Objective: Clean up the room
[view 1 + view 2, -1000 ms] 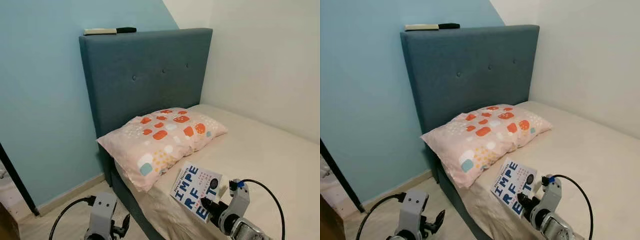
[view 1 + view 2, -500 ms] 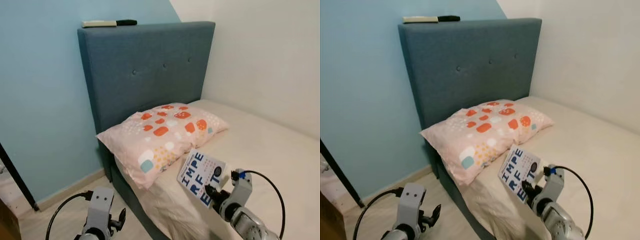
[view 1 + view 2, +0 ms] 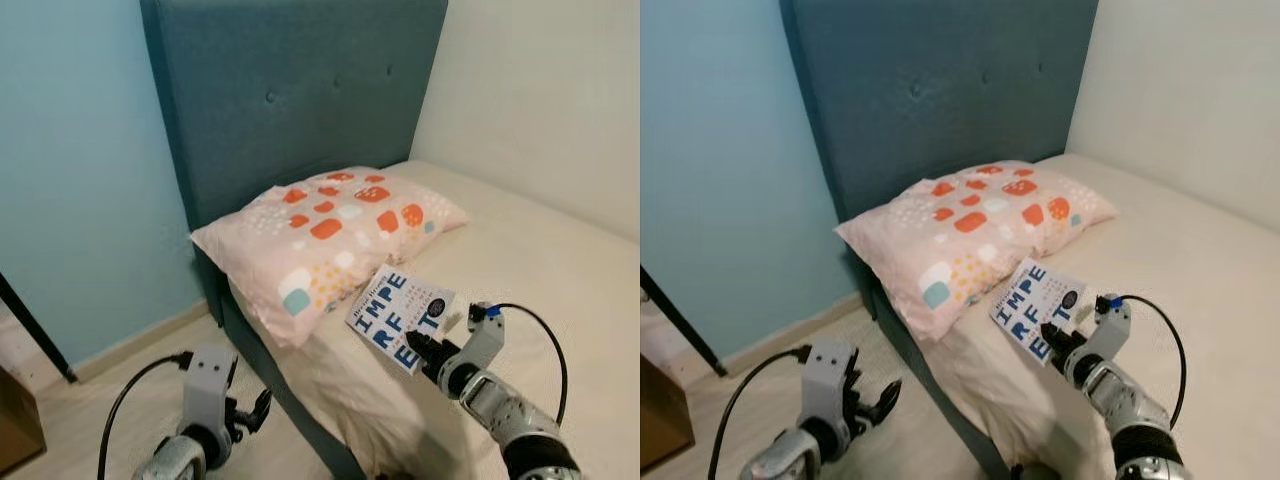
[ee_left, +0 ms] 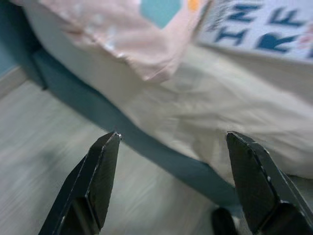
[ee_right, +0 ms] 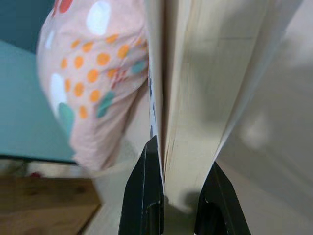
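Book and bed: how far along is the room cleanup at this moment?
Done: the book is gripped; the right wrist view shows the right hand shut on its pages. In hand: the book is held over the bed, just beside the pillow. Left: putting the book away somewhere; no spot for it can be seen. The left hand hangs open over the floor by the bed frame.

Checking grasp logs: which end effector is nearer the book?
Right. The right end effector is clamped on the book; the left end effector hangs open beside the bed.
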Robot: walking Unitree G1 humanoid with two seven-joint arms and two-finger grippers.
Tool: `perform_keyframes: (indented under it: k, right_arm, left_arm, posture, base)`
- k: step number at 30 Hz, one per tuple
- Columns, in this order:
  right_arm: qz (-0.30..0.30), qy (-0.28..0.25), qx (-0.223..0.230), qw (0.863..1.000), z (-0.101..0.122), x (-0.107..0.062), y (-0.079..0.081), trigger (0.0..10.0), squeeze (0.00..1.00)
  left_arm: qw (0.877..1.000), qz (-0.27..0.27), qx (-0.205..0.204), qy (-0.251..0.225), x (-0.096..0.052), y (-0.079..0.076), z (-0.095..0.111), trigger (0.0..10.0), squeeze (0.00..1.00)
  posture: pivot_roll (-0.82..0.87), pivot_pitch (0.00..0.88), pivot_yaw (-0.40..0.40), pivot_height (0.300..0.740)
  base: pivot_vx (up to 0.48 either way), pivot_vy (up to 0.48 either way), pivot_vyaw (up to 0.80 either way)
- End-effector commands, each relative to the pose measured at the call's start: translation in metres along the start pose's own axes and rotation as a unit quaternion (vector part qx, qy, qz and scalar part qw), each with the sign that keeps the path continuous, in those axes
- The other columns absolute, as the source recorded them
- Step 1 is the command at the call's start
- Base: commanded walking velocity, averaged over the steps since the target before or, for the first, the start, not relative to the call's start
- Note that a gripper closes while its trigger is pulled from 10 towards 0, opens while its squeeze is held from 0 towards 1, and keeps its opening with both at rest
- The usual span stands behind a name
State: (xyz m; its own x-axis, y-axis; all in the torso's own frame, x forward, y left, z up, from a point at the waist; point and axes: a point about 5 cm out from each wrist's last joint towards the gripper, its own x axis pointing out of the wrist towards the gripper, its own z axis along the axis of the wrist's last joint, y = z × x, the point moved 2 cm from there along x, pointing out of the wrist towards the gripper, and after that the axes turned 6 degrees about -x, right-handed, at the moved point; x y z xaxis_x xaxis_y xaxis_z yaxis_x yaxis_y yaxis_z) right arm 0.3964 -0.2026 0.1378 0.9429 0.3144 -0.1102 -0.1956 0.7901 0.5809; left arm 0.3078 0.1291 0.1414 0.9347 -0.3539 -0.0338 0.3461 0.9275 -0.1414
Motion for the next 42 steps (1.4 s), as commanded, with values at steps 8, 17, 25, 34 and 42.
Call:
perform_keyframes:
  k: [8,17,25,34,42]
  right_arm:
    - [0.016,0.057,0.016,0.998,0.002,-0.016,-0.02,10.0,0.0]
    - [-0.024,0.067,-0.001,0.997,0.014,-0.033,-0.043,10.0,0.0]
    - [-0.019,0.06,0.048,0.997,-0.015,-0.025,-0.036,10.0,0.0]
    - [-0.004,0.073,0.09,0.993,-0.038,-0.017,-0.024,10.0,0.0]
    - [-0.006,0.075,0.089,0.993,-0.038,-0.015,-0.023,10.0,0.0]
  left_arm:
    - [0.999,-0.041,-0.005,0.007,-0.005,-0.009,0.007,10.0,0.0]
    - [0.998,-0.06,-0.016,0.007,-0.003,-0.017,0.01,10.0,0.0]
    - [0.997,-0.076,-0.029,0.006,0.002,-0.03,0.01,10.0,0.0]
    - [0.994,-0.101,-0.04,0.003,0.003,-0.042,0.012,10.0,0.0]
    - [0.977,-0.204,-0.054,0.0,-0.009,-0.068,0.014,10.0,0.0]
  posture:
    - [0.09,0.431,-0.064,0.572]
    - [0.07,0.414,-0.066,0.572]
    - [0.07,0.389,-0.051,0.572]
    - [0.07,0.383,-0.045,0.572]
    - [0.07,0.379,-0.051,0.572]
  base:
    - [0.0,0.0,0.0]
    - [0.0,0.0,0.0]
    - [0.0,0.0,0.0]
    - [0.0,0.0,0.0]
    - [0.0,0.0,0.0]
